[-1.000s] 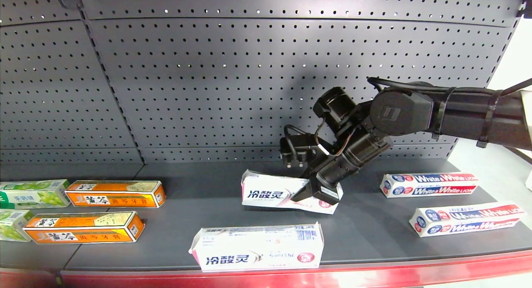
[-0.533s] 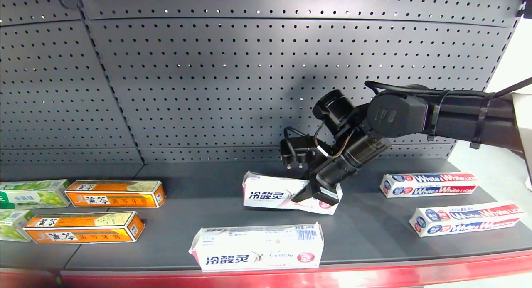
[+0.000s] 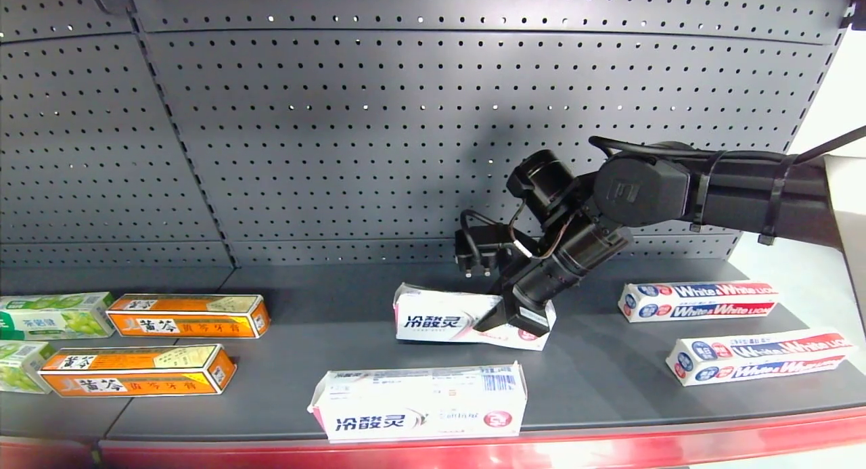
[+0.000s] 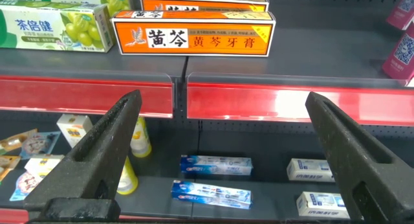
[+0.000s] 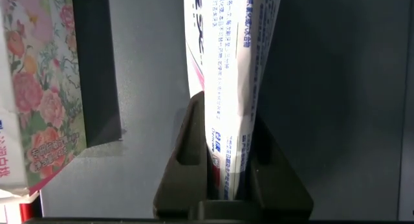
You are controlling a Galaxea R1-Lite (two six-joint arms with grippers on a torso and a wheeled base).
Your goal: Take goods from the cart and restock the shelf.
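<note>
A white toothpaste box (image 3: 446, 318) lies on the dark shelf (image 3: 325, 300), toward the back in the middle. My right gripper (image 3: 517, 318) is shut on its right end, and the box end sits a little off the shelf board. In the right wrist view the box (image 5: 228, 88) stands pinched between the two fingers (image 5: 191, 146). A second box of the same kind (image 3: 419, 401) lies at the shelf's front edge. My left gripper (image 4: 226, 159) hangs open with nothing in it, below and in front of the shelf's red lip (image 4: 272, 104).
Orange boxes (image 3: 189, 315) and green boxes (image 3: 54, 315) lie at the shelf's left. Two red-white-blue boxes (image 3: 697, 300) lie at its right. A pegboard wall (image 3: 406, 117) backs the shelf. A lower shelf holds more goods (image 4: 217, 164).
My right arm has shifted slightly left and down with the white box, bringing it a bit lower toward the shelf board. The other boxes have not moved.
</note>
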